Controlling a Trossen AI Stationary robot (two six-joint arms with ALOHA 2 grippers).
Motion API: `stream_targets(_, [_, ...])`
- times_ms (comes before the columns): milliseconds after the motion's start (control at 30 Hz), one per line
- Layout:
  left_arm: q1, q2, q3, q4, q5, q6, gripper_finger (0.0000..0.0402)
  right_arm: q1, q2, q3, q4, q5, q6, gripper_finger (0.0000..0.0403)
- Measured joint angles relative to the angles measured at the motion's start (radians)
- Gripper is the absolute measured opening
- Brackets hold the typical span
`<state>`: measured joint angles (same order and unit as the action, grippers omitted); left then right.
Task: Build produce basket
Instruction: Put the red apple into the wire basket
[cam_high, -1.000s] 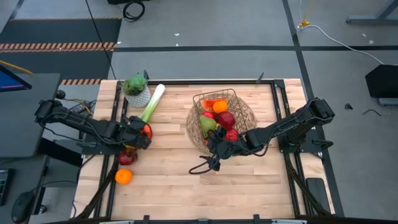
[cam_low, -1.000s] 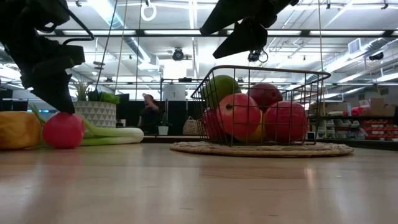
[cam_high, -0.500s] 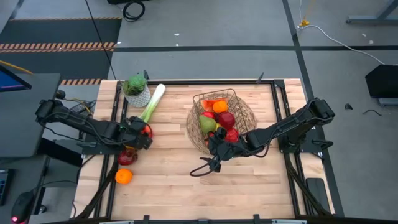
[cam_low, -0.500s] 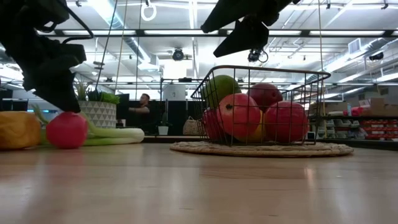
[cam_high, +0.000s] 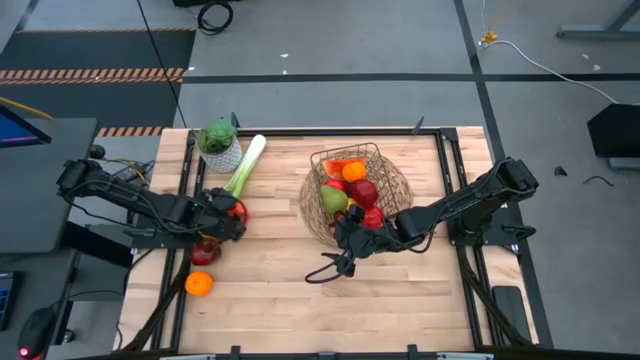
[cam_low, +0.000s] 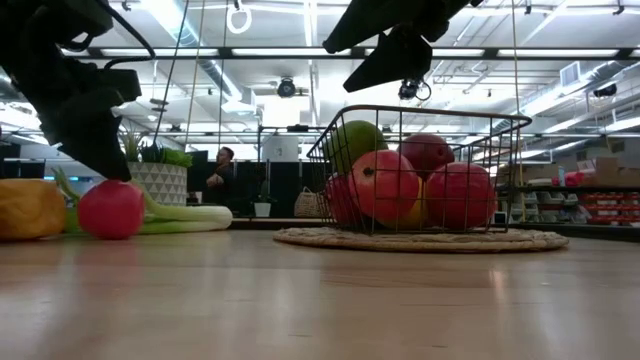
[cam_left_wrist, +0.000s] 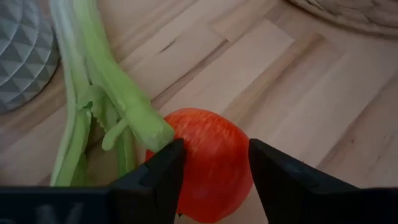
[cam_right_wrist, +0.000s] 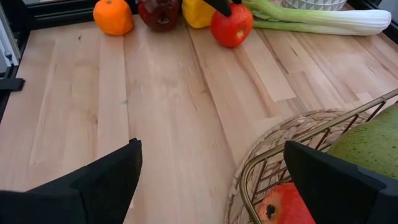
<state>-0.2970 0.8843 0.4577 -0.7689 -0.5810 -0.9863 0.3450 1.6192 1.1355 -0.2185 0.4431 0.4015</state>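
Observation:
A red apple sits on the table against the leek's green end, and my left gripper is partly open at its top, at the table's left. The wire basket, standing on a round woven mat, holds a green pear, red apples and an orange. My right gripper hangs open above the table on the basket's near side, holding nothing. A dark red apple, a yellow fruit and an orange lie loose near my left gripper. My left gripper has the red apple's top at the tips of its two fingers. The fingers slant down onto it from above and from the table's left. The apple's underside rests on the table.
A leafy plant in a white faceted pot stands at the far left by the leek's white end. Bare wood lies between the loose fruit and the basket. A person stands in the room behind the table.
The red apple has shifted a little toward the table's right under my left gripper, which has tipped slightly while staying in place.

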Motion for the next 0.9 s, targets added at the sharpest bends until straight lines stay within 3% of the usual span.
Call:
stream_targets(100, [0.0, -0.001, 0.001, 0.001, 0.014, 0.026, 0.0215, 0.0, 0.0, 0.0, 0.0, 0.0, 0.0, 0.0394])
stream_targets(467, [0.0, -0.001, 0.001, 0.0, 0.023, 0.038, 0.0387, 0.001, 0.0, 0.0, -0.001, 0.0, 0.0, 0.0394])
stream_targets(900, [-0.017, -0.001, 0.001, -0.038, 0.047, 0.117, 0.04, 0.003, 0.0, 0.0, -0.002, 0.0, 0.0, 0.0394])
